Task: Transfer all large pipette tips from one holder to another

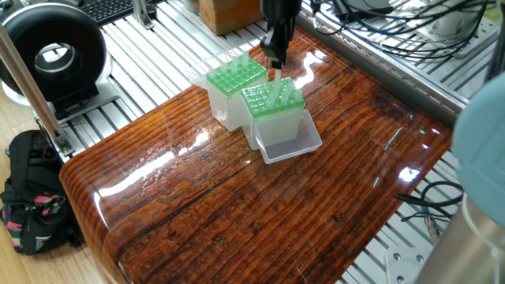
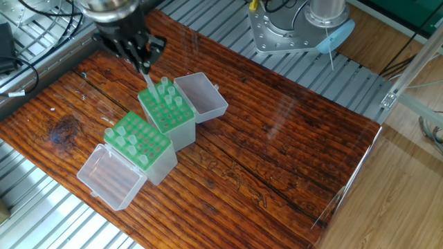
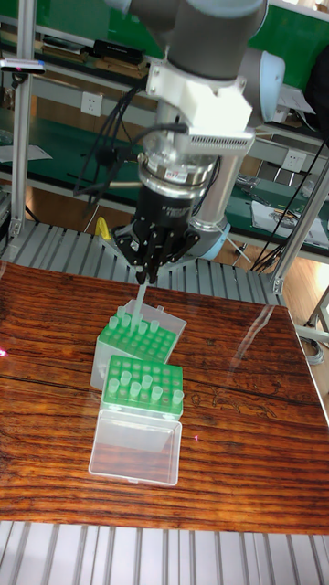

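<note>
Hand (image 3: 147,271): hanging above the rear tip holder (image 2: 167,109), fingers pinching one large pipette tip (image 3: 140,305) by its top, the point hovering just over the green rack. Remaining pipette tips (image 2: 171,95): standing in the rack below the hand. Second tip holder (image 2: 140,144): sitting just beyond, on the wooden bench (image 2: 277,145).

Readable text: I am finding none in any view.
Small label on my wrist collar (image 3: 217,214): I am seeing a mark there, too blurred to read.
Green perforated plastic tip racks (image 2: 166,104): I am making out no numbers or lettering on them.
Papers on the green bench behind me (image 3: 270,212): print is showing, but it is too small to read.
</note>
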`<state>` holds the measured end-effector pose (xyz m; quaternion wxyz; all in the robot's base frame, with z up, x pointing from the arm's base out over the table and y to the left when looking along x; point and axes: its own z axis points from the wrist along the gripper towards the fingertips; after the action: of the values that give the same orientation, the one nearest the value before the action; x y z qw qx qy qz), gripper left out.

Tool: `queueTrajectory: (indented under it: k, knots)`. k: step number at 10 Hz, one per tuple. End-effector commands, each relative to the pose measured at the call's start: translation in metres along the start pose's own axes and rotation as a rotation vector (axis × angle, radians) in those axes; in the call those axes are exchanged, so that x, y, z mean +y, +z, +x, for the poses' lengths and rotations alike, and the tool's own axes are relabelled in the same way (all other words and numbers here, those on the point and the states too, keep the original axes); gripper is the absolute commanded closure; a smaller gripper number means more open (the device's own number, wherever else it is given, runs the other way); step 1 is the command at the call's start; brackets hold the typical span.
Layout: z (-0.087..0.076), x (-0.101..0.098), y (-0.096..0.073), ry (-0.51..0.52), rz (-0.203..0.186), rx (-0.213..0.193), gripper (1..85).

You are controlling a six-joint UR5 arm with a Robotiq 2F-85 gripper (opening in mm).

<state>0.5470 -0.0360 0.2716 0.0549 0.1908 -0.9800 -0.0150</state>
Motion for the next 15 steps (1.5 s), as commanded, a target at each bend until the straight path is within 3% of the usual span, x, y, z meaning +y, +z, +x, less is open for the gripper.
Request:
queueTrajectory:
  k: [1, 3, 4, 7, 9, 12, 15]
  knots:
    - [-0.002, 0.002, -0.021, 0.006, -0.003, -0.019, 72.7]
    - [-0.004, 0.002, -0.026, 0.009, 0.006, -0.043, 72.7]
    - [-0.006, 0.007, -0.031, 0.015, -0.007, -0.055, 72.7]
    - [-0.029, 0.018, -0.048, 0.004, -0.045, -0.138, 72.3]
    - [-0.043, 0.02, -0.053, -0.002, -0.029, -0.177, 72.3]
    - [-0.064, 0.027, -0.051, -0.007, -0.043, -0.206, 72.3]
    - [-0.08, 0.022, -0.046, -0.016, -0.033, -0.224, 72.3]
